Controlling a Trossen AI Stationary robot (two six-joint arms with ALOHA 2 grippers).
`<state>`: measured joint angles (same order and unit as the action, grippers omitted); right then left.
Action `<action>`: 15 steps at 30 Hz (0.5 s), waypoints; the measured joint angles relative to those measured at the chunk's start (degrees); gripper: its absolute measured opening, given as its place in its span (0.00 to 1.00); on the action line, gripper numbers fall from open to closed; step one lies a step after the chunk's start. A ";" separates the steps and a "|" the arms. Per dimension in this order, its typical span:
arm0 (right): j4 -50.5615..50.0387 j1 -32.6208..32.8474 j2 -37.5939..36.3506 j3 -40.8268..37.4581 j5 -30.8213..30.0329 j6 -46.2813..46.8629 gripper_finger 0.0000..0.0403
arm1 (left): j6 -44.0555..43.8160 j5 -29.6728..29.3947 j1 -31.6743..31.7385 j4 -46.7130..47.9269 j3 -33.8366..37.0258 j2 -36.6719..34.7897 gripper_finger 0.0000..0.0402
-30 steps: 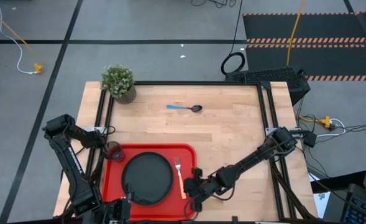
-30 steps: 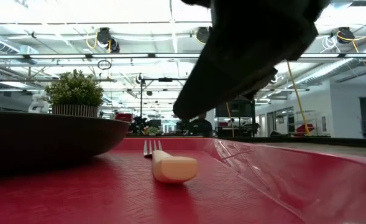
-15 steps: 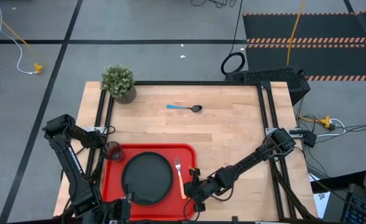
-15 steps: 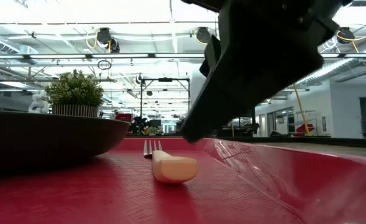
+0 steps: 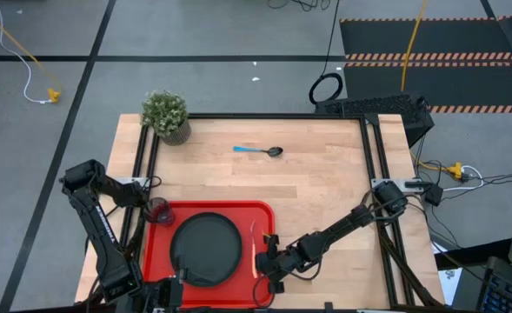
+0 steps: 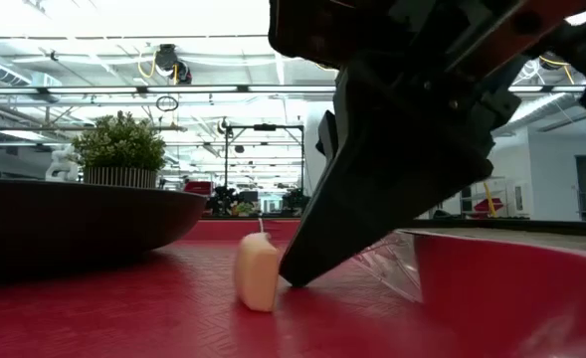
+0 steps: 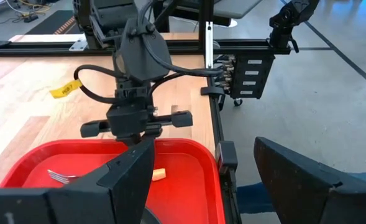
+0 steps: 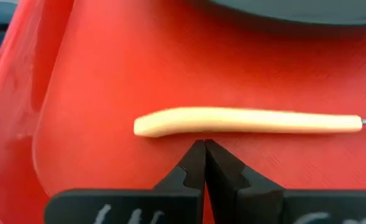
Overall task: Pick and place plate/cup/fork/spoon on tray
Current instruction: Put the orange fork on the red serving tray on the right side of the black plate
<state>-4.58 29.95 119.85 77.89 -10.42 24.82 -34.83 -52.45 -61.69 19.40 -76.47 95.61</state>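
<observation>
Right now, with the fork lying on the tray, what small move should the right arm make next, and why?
Probably lift the right tool up and away. Its fingers are shut and empty beside the fork, which lies tipped up on its side edge on the tray next to the plate. The spoon is out on the table.

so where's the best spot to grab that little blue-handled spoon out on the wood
Probably the middle of its light blue handle. The small spoon with the dark bowl lies flat on the bare wooden table, handle running left to right, nothing close by. Come straight down from above with the fingers either side of the thin handle; the rounded bowl looks harder to pinch.
</observation>
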 joint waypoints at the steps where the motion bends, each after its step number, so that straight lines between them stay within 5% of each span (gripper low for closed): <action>1: 0.04 0.00 0.04 0.00 0.00 0.00 0.00 | 0.01 0.01 0.00 0.01 0.00 0.00 0.69; 15: 0.91 -0.86 0.13 0.00 -0.05 2.95 0.00 | 0.04 0.02 0.00 0.02 0.00 0.00 0.69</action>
<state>-3.67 29.09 119.98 77.89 -10.47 27.77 -34.79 -52.42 -61.69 19.42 -76.47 95.61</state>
